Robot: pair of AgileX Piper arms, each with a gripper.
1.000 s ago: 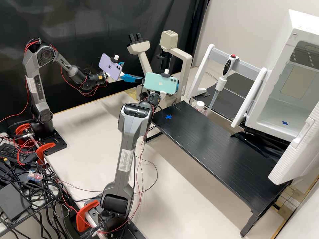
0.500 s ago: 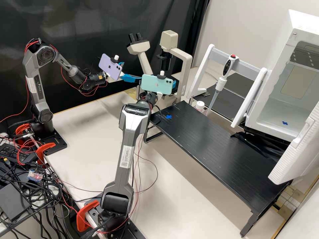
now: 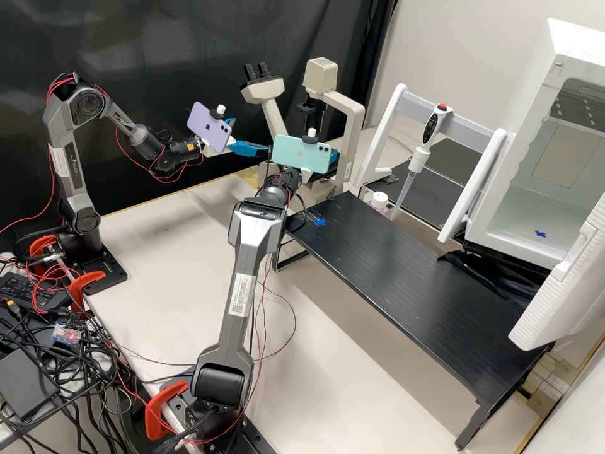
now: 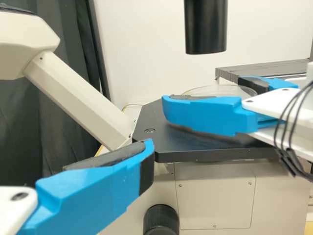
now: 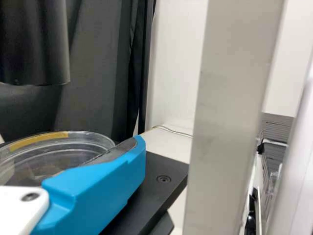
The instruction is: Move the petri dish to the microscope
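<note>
In the high view my left gripper [image 3: 241, 135] stays at the microscope's left with its blue fingers apart; in the left wrist view one finger of my left gripper [image 4: 95, 193] shows beside the black stage [image 4: 205, 155]. Behind the teal phone is my right gripper [image 3: 334, 157]. Both its fingers [image 4: 210, 116] lie around the clear petri dish [image 4: 220, 90] above the stage. In the right wrist view one finger of my right gripper [image 5: 100, 188] presses along the rim of the petri dish [image 5: 49, 142]. Whether the dish touches the stage, I cannot tell.
The microscope's objective tube [image 4: 206, 27] hangs over the stage, and its upright frame [image 5: 230, 117] stands close to my right gripper. A black raised shelf [image 3: 409, 284], a pipette [image 3: 423, 148] on its stand and an open white incubator [image 3: 523, 205] are to the right.
My right arm shifted left in the high view, then slightly back right and farther away, the teal phone moving with it. The left arm has kept still.
</note>
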